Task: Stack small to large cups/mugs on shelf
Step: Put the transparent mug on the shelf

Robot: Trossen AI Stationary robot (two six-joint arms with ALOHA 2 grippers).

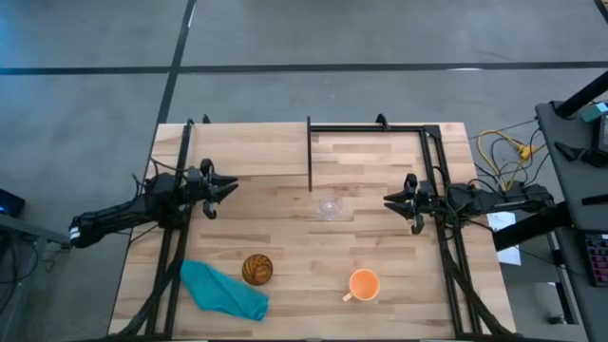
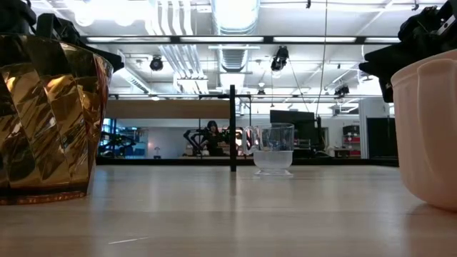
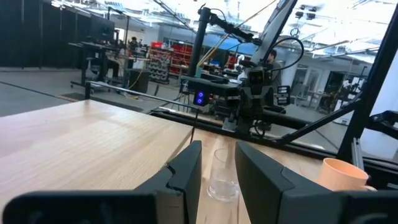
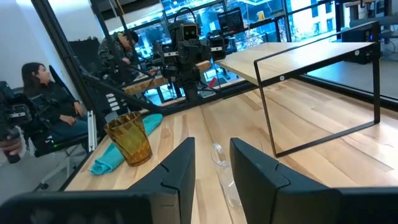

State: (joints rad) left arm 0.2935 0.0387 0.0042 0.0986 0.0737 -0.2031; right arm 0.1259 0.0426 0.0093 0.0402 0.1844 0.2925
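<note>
The small clear cup point(image 1: 330, 205) stands upright on the table's middle, just in front of the shelf's black divider point(image 1: 310, 152); it also shows in the low view point(image 2: 273, 148). The amber patterned tumbler point(image 1: 256, 269) and the orange mug point(image 1: 363, 284) stand near the table's near edge. The shelf point(image 1: 247, 148) is a raised wooden panel at the far left, with black frame posts. My left gripper point(image 1: 226, 187) hovers open to the left of the clear cup point(image 3: 222, 175). My right gripper point(image 1: 391, 199) hovers open to its right, and its wrist view shows the cup point(image 4: 220, 155).
A crumpled teal cloth point(image 1: 223, 290) lies by the near left edge, beside the tumbler. A black frame point(image 1: 380, 128) borders the far right of the table. Cables and equipment sit past the right edge. People sit in the room beyond point(image 4: 43, 99).
</note>
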